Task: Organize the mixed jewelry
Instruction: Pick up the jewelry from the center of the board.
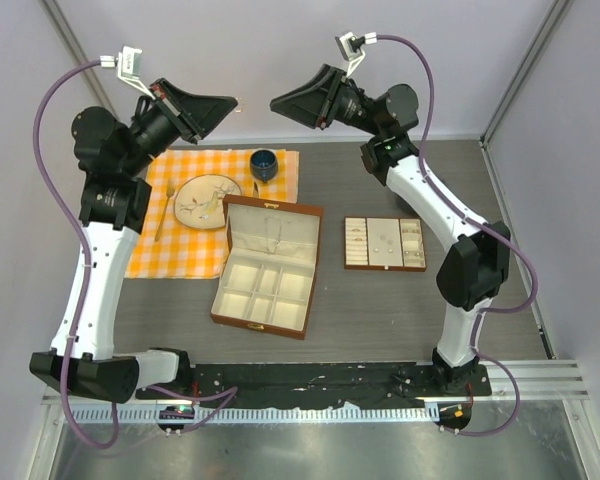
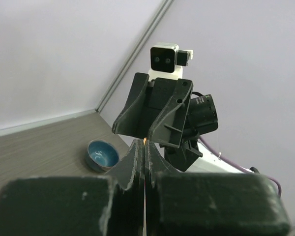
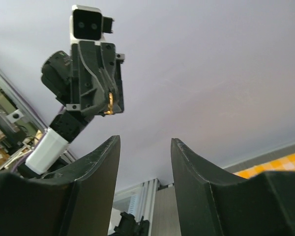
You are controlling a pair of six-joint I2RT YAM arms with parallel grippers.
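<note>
Both grippers are raised high above the table's far side, facing each other a short gap apart. My left gripper (image 1: 230,102) is shut on a tiny gold-coloured ring (image 3: 109,103), which shows as an orange glint at the fingertips in the left wrist view (image 2: 146,141). My right gripper (image 1: 277,103) is open and empty, its fingers (image 3: 101,162) spread partway. Small pale pieces lie on the round plate (image 1: 194,189), too small to name. The silver chain necklace cannot be made out.
An open brown box (image 1: 267,263) with cream compartments stands mid-table. A small divided tray (image 1: 384,243) lies to its right. On the orange checked cloth (image 1: 170,255) are the plate, a gold spoon (image 1: 162,212) and a blue mug (image 1: 264,163).
</note>
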